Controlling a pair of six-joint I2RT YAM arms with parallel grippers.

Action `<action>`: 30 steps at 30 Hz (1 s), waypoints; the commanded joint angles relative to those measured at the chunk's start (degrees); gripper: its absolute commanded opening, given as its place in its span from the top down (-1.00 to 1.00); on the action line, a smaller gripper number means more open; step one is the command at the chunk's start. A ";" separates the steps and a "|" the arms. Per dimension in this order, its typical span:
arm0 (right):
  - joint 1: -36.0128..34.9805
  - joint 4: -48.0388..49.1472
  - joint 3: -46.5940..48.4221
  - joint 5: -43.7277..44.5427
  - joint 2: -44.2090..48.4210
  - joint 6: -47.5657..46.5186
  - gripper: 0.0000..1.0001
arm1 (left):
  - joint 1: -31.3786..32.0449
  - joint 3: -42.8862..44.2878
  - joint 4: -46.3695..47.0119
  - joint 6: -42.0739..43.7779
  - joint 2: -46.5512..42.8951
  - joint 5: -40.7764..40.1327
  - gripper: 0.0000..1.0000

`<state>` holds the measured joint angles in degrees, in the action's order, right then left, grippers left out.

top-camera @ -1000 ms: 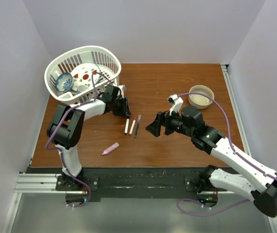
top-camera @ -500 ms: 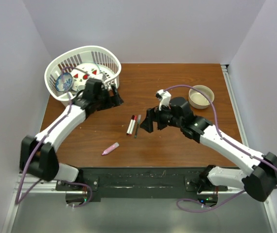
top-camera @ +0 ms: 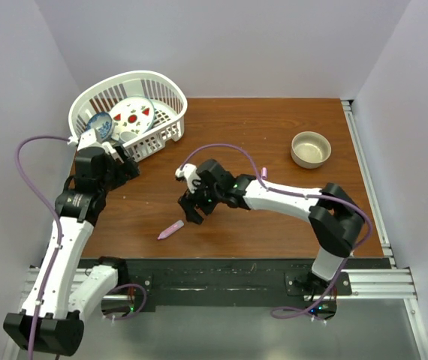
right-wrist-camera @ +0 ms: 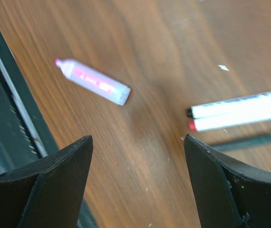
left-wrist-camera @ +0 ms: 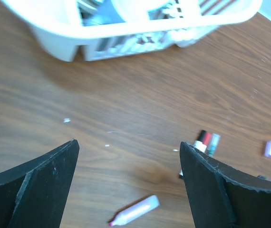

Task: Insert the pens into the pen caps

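Note:
A short, thick pink pen (top-camera: 170, 229) lies on the wooden table; it also shows in the left wrist view (left-wrist-camera: 134, 210) and the right wrist view (right-wrist-camera: 92, 81). Three slim pens lie side by side: a white one with a black end (right-wrist-camera: 237, 105), a white one with a red end (right-wrist-camera: 235, 121) and a dark one (right-wrist-camera: 254, 140). In the top view my right gripper (top-camera: 191, 208) hangs over them and hides them. It is open and empty (right-wrist-camera: 138, 185). A small pink cap (top-camera: 263, 172) lies to their right. My left gripper (top-camera: 126, 168) is open and empty, near the basket.
A white plastic basket (top-camera: 170, 94) holding dishes stands at the back left. A beige bowl (top-camera: 310, 148) stands at the back right. A black rail runs along the table's near edge (top-camera: 214, 266).
My left gripper has pulled back left, away from the slim pens, to the front of the basket. My right gripper has moved left and now hangs over the slim pens.

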<state>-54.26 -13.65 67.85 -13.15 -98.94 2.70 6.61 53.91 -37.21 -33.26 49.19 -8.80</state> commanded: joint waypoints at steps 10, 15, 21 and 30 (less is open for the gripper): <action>-7.88 7.49 6.41 -7.07 -8.46 -25.08 -0.61 | -0.20 0.15 0.03 0.56 -10.77 -9.40 -0.80; -8.23 5.30 10.01 -8.82 -12.33 -26.61 -0.57 | -0.11 -2.49 -0.84 0.38 -13.85 -9.13 -0.79; -8.23 9.87 10.27 -13.48 -15.30 -25.56 -0.50 | -0.20 -4.87 1.00 0.30 -18.77 -5.98 -0.75; -11.83 12.67 10.55 -6.11 -19.37 -23.27 -0.36 | -0.20 -4.25 0.83 1.61 -21.77 -1.31 -0.62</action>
<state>-63.51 -4.58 77.52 -23.99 -117.97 -21.45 6.61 49.36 -38.33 -32.29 28.21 -13.37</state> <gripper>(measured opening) 0.692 0.822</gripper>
